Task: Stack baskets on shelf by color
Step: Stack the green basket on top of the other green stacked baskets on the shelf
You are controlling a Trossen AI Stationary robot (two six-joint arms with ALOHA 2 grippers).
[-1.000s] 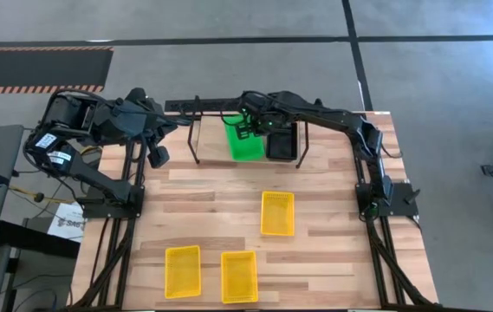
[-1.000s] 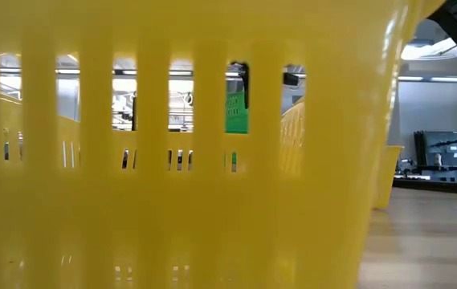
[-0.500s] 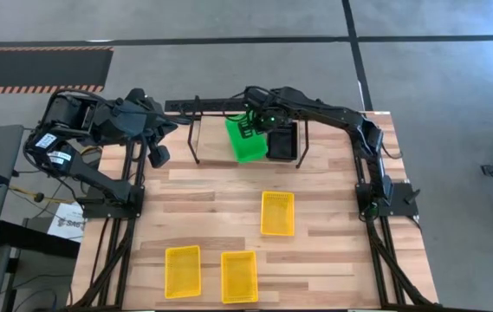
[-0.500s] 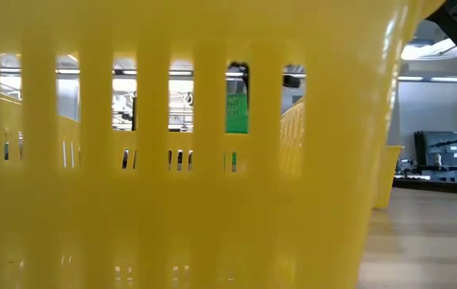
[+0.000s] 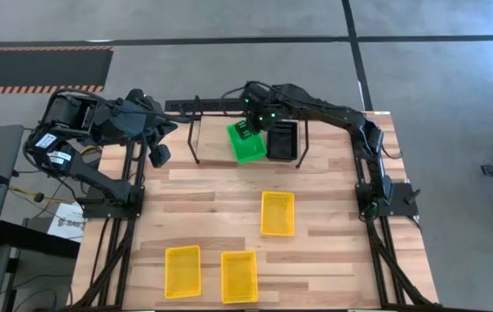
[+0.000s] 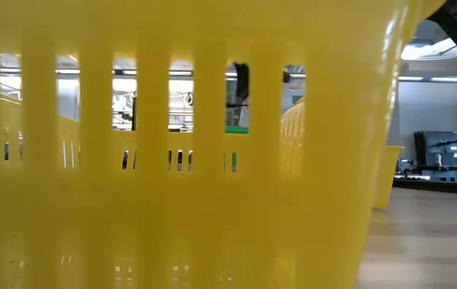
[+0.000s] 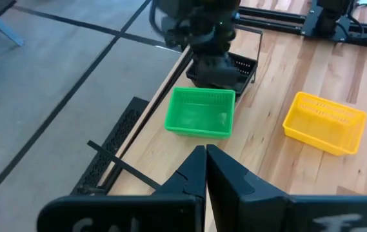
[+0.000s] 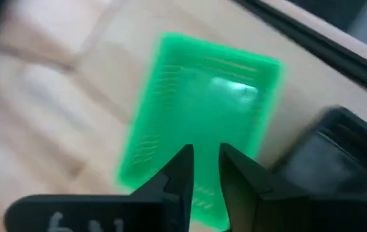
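Green basket [image 5: 247, 143]: we see it on the shelf directly under our right gripper [image 5: 255, 115], touching the black basket [image 5: 282, 140].
Right gripper: fingers narrowly parted, holding nothing.
Left gripper [image 5: 158, 156]: fingers together, well away from it.
Yellow baskets [image 5: 277, 213]: three, far off.

Green perforated plastic basket [image 5: 246, 143] on thin-legged shelf [image 5: 229, 106], just left of black perforated basket [image 5: 282, 140]. Three yellow perforated baskets [image 5: 277, 213] nearer front of wooden table [image 5: 333, 260].
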